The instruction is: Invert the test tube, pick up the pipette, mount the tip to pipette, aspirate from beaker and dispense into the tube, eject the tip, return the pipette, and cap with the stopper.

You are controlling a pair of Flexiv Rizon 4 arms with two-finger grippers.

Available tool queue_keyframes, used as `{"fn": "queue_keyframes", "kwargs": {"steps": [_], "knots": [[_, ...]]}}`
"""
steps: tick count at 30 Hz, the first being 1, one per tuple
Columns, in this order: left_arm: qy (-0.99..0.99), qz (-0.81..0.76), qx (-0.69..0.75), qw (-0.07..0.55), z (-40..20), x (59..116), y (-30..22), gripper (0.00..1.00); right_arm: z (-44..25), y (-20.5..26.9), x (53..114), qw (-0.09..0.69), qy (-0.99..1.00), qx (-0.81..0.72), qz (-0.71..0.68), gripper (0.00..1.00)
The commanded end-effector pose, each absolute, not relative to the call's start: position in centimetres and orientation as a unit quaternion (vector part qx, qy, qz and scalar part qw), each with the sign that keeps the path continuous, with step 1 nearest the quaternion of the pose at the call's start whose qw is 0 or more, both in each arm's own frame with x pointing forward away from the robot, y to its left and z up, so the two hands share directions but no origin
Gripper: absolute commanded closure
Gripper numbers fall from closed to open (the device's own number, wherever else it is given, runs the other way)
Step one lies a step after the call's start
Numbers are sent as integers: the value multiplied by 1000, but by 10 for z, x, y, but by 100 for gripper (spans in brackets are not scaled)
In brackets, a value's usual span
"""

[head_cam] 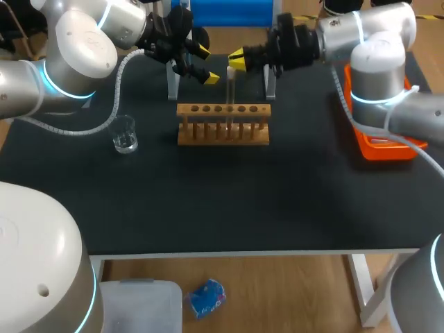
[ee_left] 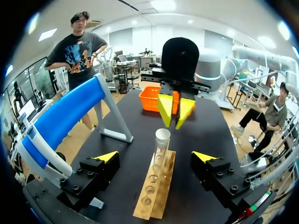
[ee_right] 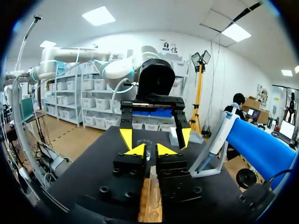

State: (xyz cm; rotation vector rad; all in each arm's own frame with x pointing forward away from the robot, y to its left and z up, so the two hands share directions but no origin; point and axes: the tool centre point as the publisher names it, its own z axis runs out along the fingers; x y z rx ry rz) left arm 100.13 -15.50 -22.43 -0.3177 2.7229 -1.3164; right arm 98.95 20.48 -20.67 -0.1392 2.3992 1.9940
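Note:
A clear test tube [head_cam: 230, 87] stands upright in the wooden rack [head_cam: 223, 132] at the table's middle back. My right gripper [head_cam: 236, 61] comes in from the right and is nearly shut just above the tube's upper end; in the right wrist view its yellow tips [ee_right: 149, 150] do not hold the glass. My left gripper [head_cam: 206, 64] hangs open just left of the tube, and in its own view the tube [ee_left: 161, 149] stands between its wide-spread fingers [ee_left: 156, 156] without touching them. Behind the rack, a big blue crossbar spans a grey stand [head_cam: 173, 80]. A glass beaker [head_cam: 125, 135] sits to the rack's left.
An orange tray [head_cam: 381, 147] lies at the table's right edge under my right arm. The rack [ee_left: 156, 191] has several empty holes. The black mat's front half holds nothing.

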Motion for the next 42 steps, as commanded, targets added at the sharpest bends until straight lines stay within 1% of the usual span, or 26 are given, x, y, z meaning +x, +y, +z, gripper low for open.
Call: {"fn": "queue_keyframes", "kwargs": {"steps": [1, 10, 42], "knots": [[895, -430, -104, 48, -223, 1002, -154, 0, -211, 206, 992, 8, 758, -48, 650, 100], [895, -430, -104, 48, -223, 1002, -154, 0, -209, 207, 995, -11, 726, -50, 686, 100], [895, -430, -104, 48, -223, 1002, -154, 0, -227, 214, 996, -36, 728, -48, 683, 100]]}}
